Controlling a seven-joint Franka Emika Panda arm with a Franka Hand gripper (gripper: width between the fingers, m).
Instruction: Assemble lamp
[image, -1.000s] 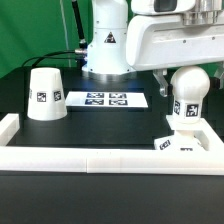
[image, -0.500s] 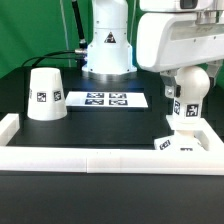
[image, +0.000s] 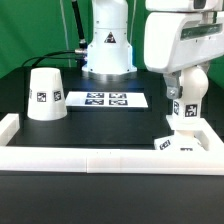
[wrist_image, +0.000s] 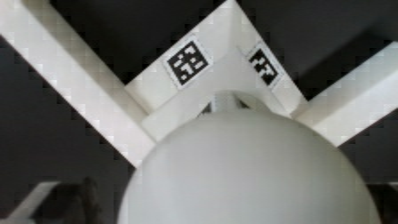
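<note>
The white bulb (image: 189, 100) stands upright on the flat square base (image: 190, 141) at the exterior view's right. My gripper (image: 190, 80) is right over the bulb, and the hand covers the top of its round head. One finger shows at the bulb's left side, and the other is partly hidden. In the wrist view the bulb head (wrist_image: 240, 170) fills the space between the jaws, above the tagged base (wrist_image: 222, 45). Only dark bits of both fingers show at the edges, and I cannot tell whether they touch the bulb. The cone shade (image: 45, 93) stands alone at the exterior view's left.
The marker board (image: 107, 99) lies between the shade and the base. A low white wall (image: 100, 158) runs along the front and up both sides. The robot pedestal (image: 108, 45) stands at the back. The tagged white part at the front belongs to the base.
The hand has turned in place, and it still covers the top of the bulb head. The bulb, base and shade have stayed in place.
</note>
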